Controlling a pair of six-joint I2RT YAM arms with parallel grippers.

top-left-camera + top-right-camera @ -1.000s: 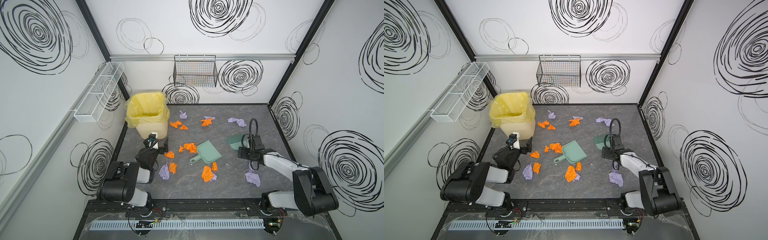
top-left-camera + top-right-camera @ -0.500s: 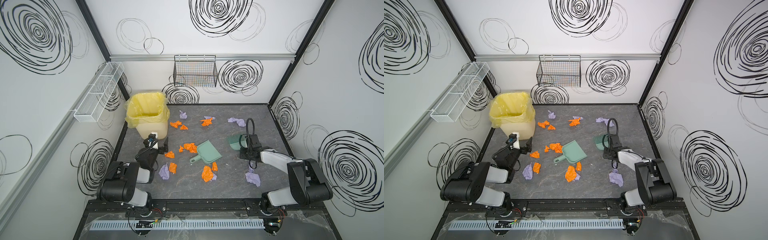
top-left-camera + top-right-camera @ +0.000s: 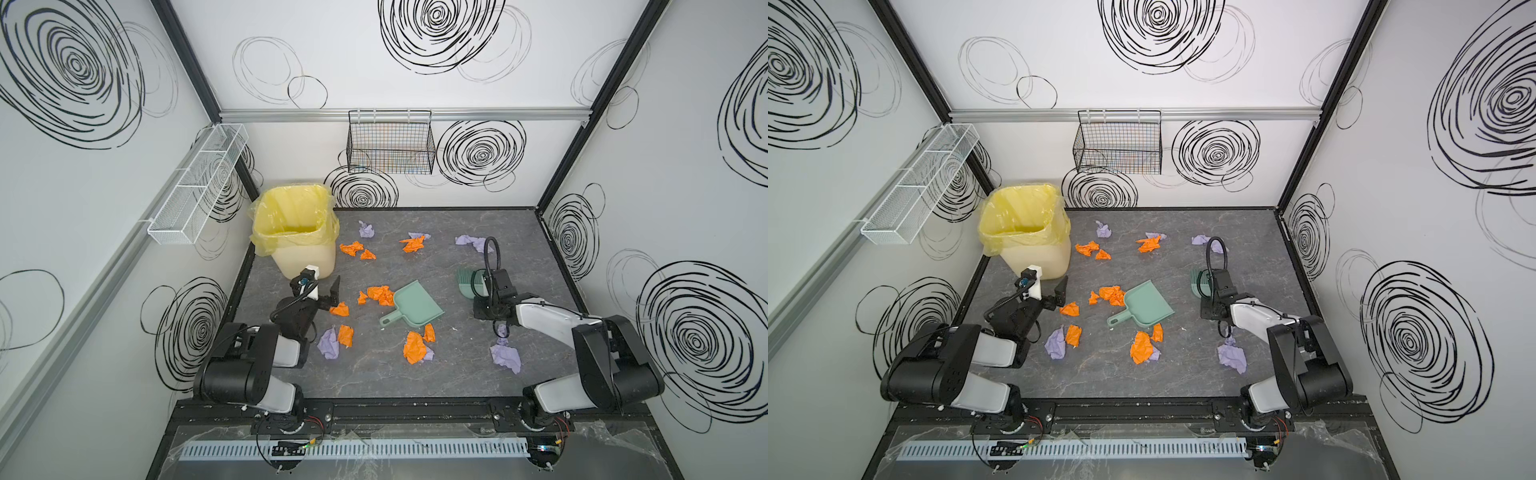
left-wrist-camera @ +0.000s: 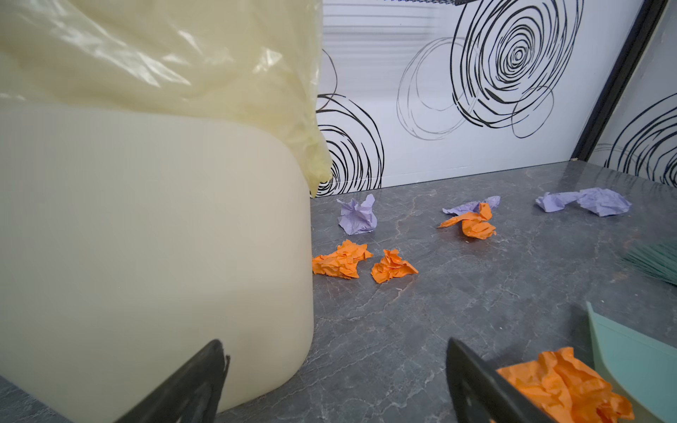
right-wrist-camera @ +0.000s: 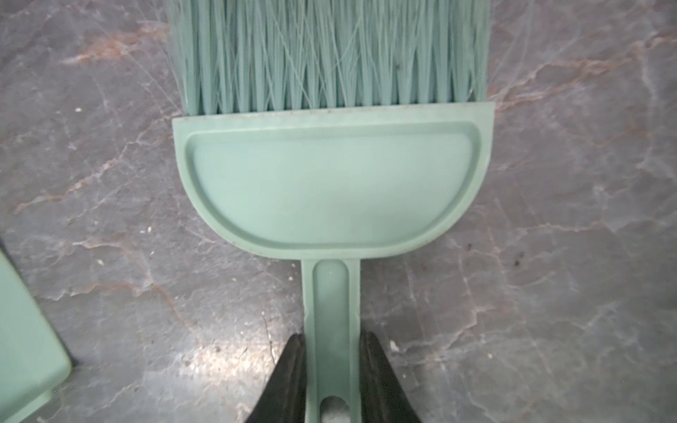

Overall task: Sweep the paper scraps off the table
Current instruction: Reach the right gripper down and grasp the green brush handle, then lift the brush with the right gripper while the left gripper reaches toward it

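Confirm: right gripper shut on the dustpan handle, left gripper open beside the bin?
No. The right wrist view shows the right gripper shut on the brush handle, not the dustpan. The left gripper is open beside the bin.

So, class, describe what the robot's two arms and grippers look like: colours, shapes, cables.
Both the left arm and right arm have rounded black joints and white links. A black cable loops over the right wrist. The left gripper and right gripper have tapered black fingers.
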